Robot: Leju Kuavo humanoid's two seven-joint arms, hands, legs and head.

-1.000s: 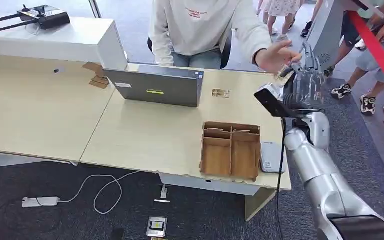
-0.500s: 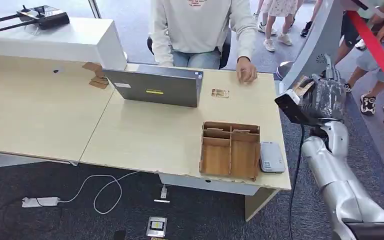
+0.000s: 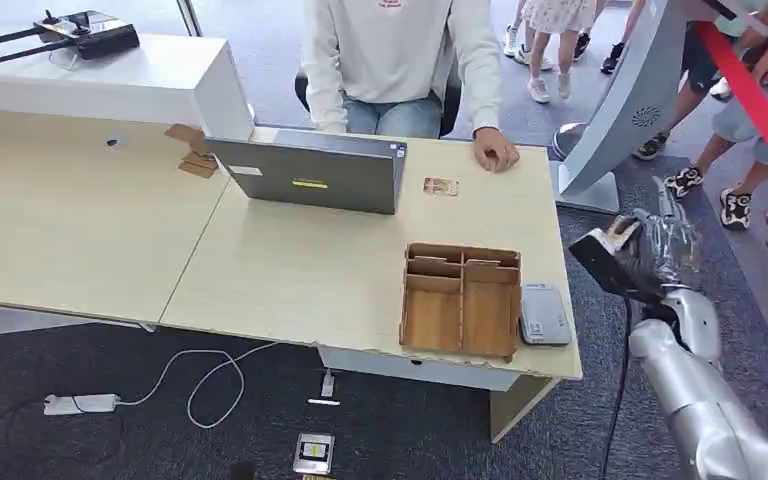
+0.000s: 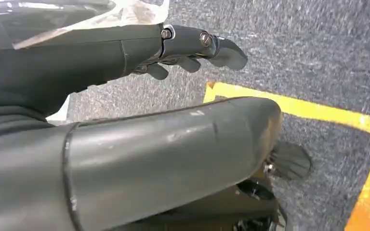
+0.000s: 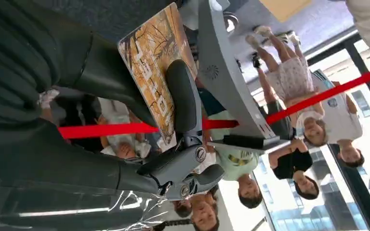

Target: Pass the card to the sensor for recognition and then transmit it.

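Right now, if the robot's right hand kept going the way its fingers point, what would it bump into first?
Probably the grey curved stand. The right hand, holding the card, points its fingers toward that stand, with the red rope and people behind it. Depth is hard to judge, so it might pass beside it.

Head view: high, facing forward and down over the tabletop [image 3: 290, 270]. Wrist views: close behind the fingers [image 4: 207, 45], left onto carpet, right past fingers [image 5: 185, 103] toward the red barrier [image 5: 318, 96], shared with head view.
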